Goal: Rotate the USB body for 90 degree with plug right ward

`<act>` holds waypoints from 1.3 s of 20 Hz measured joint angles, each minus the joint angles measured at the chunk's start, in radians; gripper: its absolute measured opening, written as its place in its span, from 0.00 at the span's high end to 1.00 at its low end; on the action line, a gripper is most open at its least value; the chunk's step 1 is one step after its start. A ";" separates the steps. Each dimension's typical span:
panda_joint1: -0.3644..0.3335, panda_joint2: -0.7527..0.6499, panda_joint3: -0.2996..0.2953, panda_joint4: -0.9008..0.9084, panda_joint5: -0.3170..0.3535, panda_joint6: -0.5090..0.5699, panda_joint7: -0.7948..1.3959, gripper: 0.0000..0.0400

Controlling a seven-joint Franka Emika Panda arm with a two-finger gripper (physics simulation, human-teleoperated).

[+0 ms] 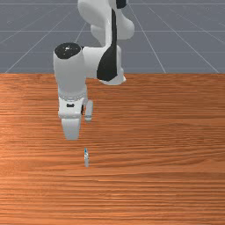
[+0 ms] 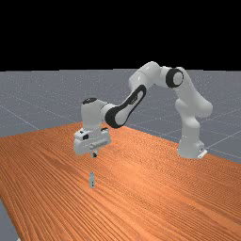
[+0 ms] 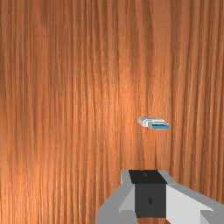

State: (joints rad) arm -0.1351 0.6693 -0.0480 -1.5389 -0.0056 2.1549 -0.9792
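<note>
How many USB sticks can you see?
1. The USB stick is on the wooden table, below the gripper in the far view. Another might hide behind the arm.

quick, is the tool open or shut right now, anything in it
Tool: closed, holding nothing; the USB body lies apart, below it.

USB body white, blue; table orange-brown, streaked

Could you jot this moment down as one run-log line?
robot hand: above USB stick, apart | USB stick: on wooden table, blue part toward robot arm | likely next: hand lowers to stick
</note>
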 joint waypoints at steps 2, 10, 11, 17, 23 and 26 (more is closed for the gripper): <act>-0.003 0.023 0.002 0.036 0.002 -0.003 -0.008 1.00; -0.043 0.091 0.003 0.062 -0.001 0.047 -0.083 1.00; -0.048 0.099 0.004 0.069 0.000 0.043 -0.094 1.00; -0.097 0.136 -0.006 0.126 0.006 0.026 -0.138 1.00; -0.091 0.276 -0.016 0.275 -0.003 -0.057 -0.116 1.00; -0.095 0.294 -0.010 0.217 0.004 0.054 -0.118 1.00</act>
State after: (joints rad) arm -0.2299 0.9633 -0.0585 -1.3216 -0.0018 2.2088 -1.0971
